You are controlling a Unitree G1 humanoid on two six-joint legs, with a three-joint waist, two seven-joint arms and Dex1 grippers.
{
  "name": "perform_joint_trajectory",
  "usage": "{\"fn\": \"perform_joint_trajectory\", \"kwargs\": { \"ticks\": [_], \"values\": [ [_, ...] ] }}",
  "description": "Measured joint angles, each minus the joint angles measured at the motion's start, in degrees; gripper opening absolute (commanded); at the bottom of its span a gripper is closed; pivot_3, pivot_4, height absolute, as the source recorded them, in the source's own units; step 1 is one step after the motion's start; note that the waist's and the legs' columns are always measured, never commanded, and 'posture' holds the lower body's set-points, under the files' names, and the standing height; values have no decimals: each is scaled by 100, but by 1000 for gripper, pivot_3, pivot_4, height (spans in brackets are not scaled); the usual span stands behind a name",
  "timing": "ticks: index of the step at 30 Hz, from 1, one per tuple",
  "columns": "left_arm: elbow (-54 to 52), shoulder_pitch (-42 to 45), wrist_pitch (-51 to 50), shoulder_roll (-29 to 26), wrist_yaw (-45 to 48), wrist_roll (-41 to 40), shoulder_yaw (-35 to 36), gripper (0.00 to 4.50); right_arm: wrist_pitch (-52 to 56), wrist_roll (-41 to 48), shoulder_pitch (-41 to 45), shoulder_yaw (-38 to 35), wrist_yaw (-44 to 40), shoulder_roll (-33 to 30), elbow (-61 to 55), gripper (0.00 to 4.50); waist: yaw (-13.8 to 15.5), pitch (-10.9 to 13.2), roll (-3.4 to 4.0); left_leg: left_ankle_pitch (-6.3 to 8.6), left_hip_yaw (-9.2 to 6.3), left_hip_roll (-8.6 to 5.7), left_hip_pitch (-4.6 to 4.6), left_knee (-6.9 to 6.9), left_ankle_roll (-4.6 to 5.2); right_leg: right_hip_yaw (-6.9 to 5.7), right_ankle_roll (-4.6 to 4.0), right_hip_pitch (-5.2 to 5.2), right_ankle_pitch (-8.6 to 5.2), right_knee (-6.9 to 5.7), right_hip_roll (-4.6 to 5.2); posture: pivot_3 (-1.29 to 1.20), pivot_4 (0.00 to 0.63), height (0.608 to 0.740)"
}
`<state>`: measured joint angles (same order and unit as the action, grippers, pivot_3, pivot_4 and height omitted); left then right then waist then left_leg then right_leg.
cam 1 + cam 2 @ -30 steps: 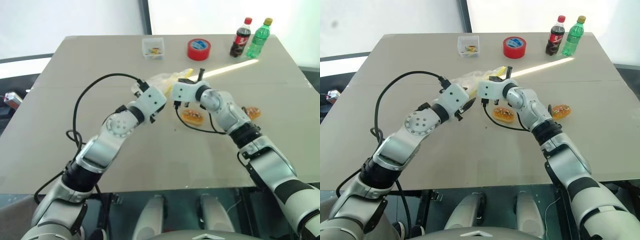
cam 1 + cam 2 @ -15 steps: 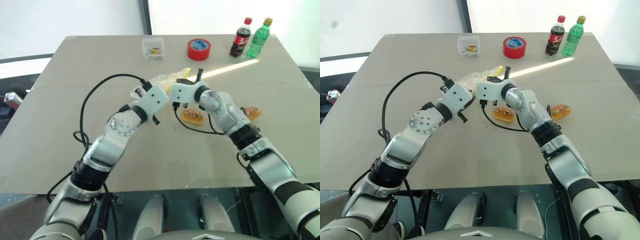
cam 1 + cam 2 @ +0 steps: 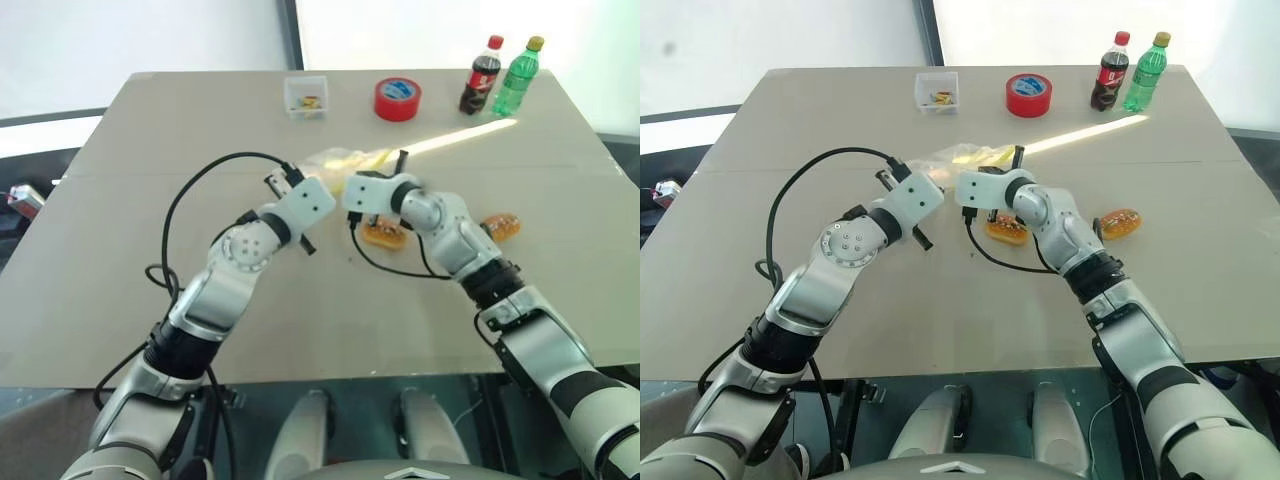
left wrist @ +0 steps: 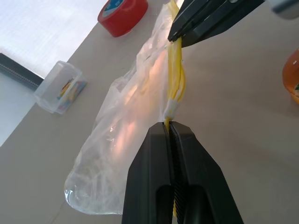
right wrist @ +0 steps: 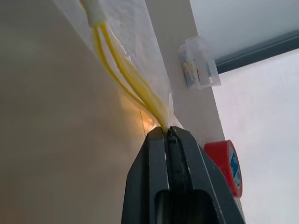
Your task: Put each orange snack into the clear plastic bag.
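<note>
The clear plastic bag (image 4: 122,133) hangs stretched between my two grippers, just above the table. My left gripper (image 4: 169,125) is shut on one end of the bag's yellow zip strip (image 4: 176,79). My right gripper (image 5: 167,131) is shut on the other end of that strip. In the left wrist view the right gripper's black fingers (image 4: 205,18) show clamped on the far end. One orange snack (image 3: 384,235) lies on the table just under my right wrist, partly hidden by it. A second orange snack (image 3: 503,225) lies further right, in the open.
At the table's far side stand a small clear box (image 3: 306,96), a red tape roll (image 3: 398,98), a cola bottle (image 3: 481,76) and a green bottle (image 3: 516,76). A black cable (image 3: 190,195) loops off my left arm.
My left gripper has closed on the bag's yellow strip. The bag now hangs lower and flatter between the two grippers. The right gripper has kept its hold.
</note>
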<state>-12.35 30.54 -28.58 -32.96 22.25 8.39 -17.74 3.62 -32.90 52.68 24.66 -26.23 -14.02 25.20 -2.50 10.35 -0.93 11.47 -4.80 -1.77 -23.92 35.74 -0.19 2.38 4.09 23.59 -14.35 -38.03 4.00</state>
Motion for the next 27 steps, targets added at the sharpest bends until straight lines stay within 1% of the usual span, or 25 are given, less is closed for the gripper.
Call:
{"fn": "perform_joint_trajectory", "kwargs": {
  "ticks": [4, 8, 10, 11, 14, 15, 17, 19, 20, 23, 24, 25, 27],
  "values": [
    [248, -91, 567, -4, -126, 183, 165, 0, 53, 101, -24, -84, -89, -129, -429, 1136, -1, 0, 0, 0, -4, 0, 1, 2, 0, 0, 0, 0, 0, -2, 0, 0, 150, 740],
    [720, -288, 1598, -48, -312, 472, 191, 0, 129, 138, -192, -140, -88, -257, -747, 3017, 14, -1, 0, 0, -3, -1, 1, 3, 0, 0, 0, -1, 0, -2, 2, 0, 150, 740],
    [925, -356, 2100, -49, -448, 594, 202, 0, 163, 182, -328, -151, -161, -370, -941, 3017, 19, -1, 0, 1, -3, -1, 1, 4, 1, 0, 0, -1, 1, -1, 3, 0, 150, 740],
    [1150, -381, 2517, -49, -559, 654, 246, 0, 248, 267, -478, -203, -318, -462, -1147, 3017, 28, -1, 0, 3, -3, -1, 1, 4, 4, -1, 0, -1, 1, -1, 3, 0, 150, 740],
    [1375, -383, 2906, -53, -625, 725, 310, 0, 469, 474, -637, -346, -488, -481, -1370, 3017, 26, -2, -1, 15, -3, -1, 1, 11, 25, -2, 0, -3, 1, -5, 2, 0, 150, 740],
    [1526, -392, 3202, -57, -630, 728, 354, 0, 797, 761, -809, -590, -601, -358, -1597, 3017, 26, -2, -1, 15, -3, -1, 1, 11, 25, -2, 0, -3, 1, -6, 2, 0, 150, 740],
    [1638, -406, 3486, -58, -633, 731, 375, 0, 1251, 1142, -990, -848, -720, -154, -1809, 3017, 15, -2, -1, 15, -4, 0, 1, 14, 26, 0, 0, -3, 1, -10, 2, 0, 150, 740],
    [1766, -427, 3839, -41, -629, 730, 392, 0, 2110, 1782, -1165, -1250, -905, 223, -2156, 2522, 7, -2, -1, 16, -4, 1, 1, 21, 26, 2, 1, -2, 1, -19, 2, 0, 150, 740],
    [1787, -436, 3908, -38, -626, 730, 392, 0, 2276, 1899, -1170, -1287, -936, 279, -2233, 2166, 8, -2, -1, 16, -4, 0, 1, 25, 27, 1, 0, -2, 1, -23, 2, 0, 150, 740],
    [1820, -499, 4185, -37, -598, 719, 433, 0, 2903, 2274, -1133, -1525, -871, 480, -2466, 835, 17, -2, -1, 16, -7, -1, 1, 38, 27, -1, 1, -2, 1, -38, 2, 0, 150, 740],
    [1823, -509, 4255, -36, -570, 719, 434, 0, 3030, 2343, -1082, -1567, -812, 493, -2466, 247, 18, -2, 0, 16, -8, -3, 1, 42, 27, -1, 1, -2, 1, -45, 2, 0, 150, 740],
    [1823, -517, 4292, -36, -558, 719, 434, 0, 3081, 2375, -1051, -1586, -789, 492, -2466, 43, 18, -2, -1, 16, -8, -3, 3, 48, 27, -1, 1, -2, 1, -51, 2, 0, 150, 740],
    [1823, -549, 4366, -37, -504, 720, 446, 0, 3145, 2447, -979, -1607, -689, 487, -2466, 43, 17, -2, -1, 16, -9, -3, 6, 53, 27, -2, 1, -2, 1, -63, 2, 0, 150, 740]
  ]
}}
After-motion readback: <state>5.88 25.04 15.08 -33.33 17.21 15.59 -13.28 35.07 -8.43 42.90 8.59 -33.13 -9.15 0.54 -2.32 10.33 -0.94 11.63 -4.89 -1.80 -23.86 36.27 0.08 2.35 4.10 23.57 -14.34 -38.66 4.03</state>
